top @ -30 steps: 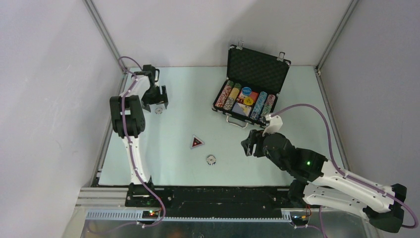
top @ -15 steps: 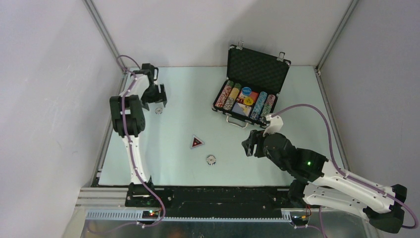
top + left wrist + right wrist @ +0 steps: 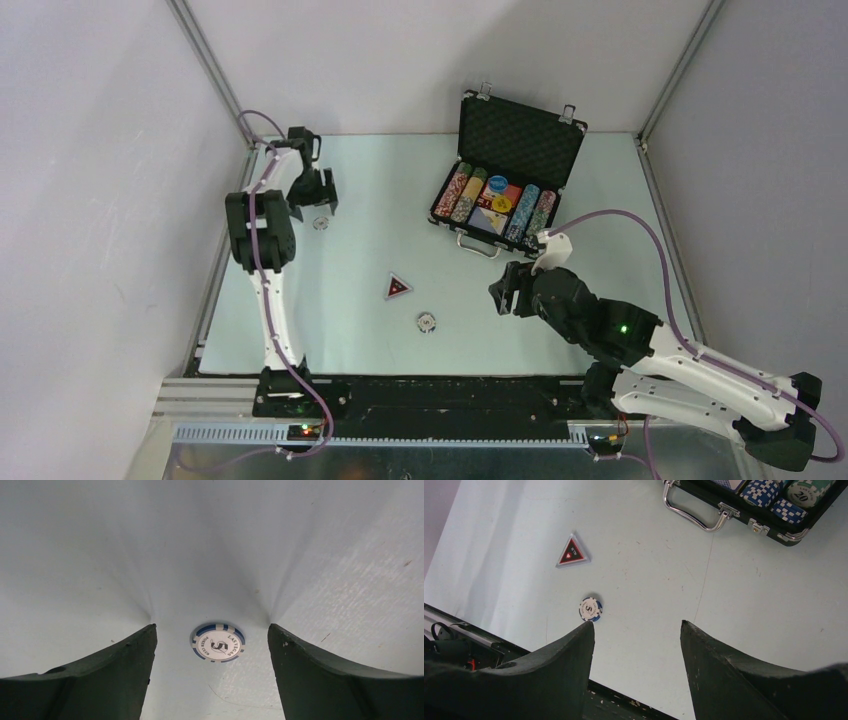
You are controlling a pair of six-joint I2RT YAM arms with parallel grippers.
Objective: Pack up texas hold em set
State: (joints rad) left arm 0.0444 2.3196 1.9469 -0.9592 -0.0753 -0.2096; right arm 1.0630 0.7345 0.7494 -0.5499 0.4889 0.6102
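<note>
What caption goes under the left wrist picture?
Open left pincer straddles a blue-and-white poker chip lying flat on the table.

briefcase [image 3: 520,135]: open, lid up | triangular piece [image 3: 397,288]: flat, mid-table | near chip [image 3: 427,322], far-left chip [image 3: 321,223]: flat

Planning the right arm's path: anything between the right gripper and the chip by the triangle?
No, only bare table between right gripper and chip, per top view.

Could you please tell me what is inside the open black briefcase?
Inside the briefcase: rows of poker chips on either side, with a blue disc, a yellow disc and what looks like cards in the middle. Whatever lies beneath those is covered.
</note>
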